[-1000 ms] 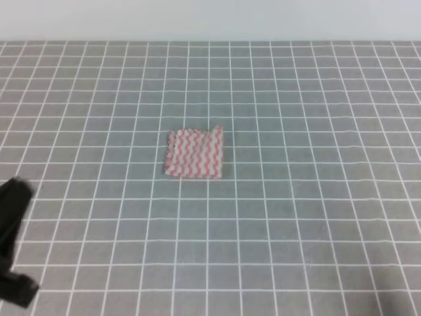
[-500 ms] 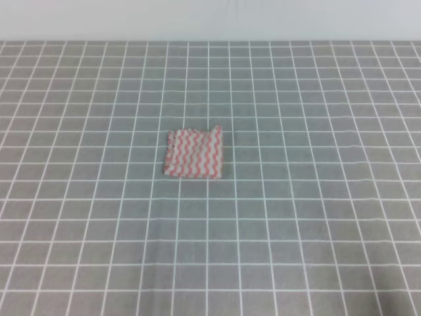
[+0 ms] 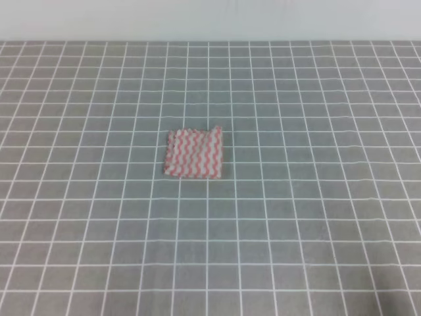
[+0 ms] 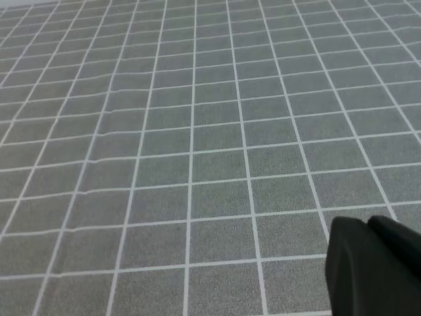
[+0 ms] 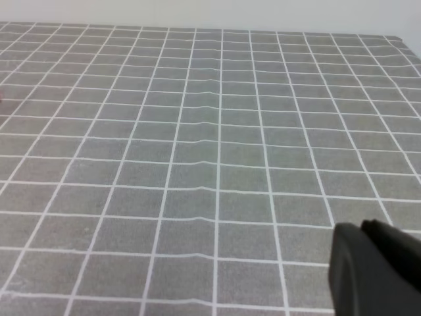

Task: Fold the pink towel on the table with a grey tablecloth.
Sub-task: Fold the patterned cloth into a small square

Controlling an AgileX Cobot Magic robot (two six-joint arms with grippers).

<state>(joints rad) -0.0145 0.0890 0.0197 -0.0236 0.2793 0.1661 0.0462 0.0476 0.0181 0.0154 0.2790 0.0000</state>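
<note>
The pink towel [image 3: 194, 153], a small square cloth with pink-and-white zigzag stripes, lies on the table with a grey tablecloth [image 3: 316, 197] near the middle of the exterior view. Its top right corner sticks up slightly. Neither gripper shows in the exterior view. In the left wrist view only a black part of my left gripper [image 4: 371, 266] shows at the bottom right, above bare grid cloth [image 4: 197, 131]. In the right wrist view a black part of my right gripper [image 5: 375, 270] shows at the bottom right, above bare grid cloth [image 5: 217, 131]. The towel is out of the left wrist view, and only a sliver of it shows at the left edge of the right wrist view.
The grey gridded cloth fills the view up to a pale wall [image 3: 210, 20] along the far edge. No other objects show.
One second ago my left arm showed as a black shape at the lower left edge of the exterior view. It has withdrawn out of that view. The towel has not moved.
</note>
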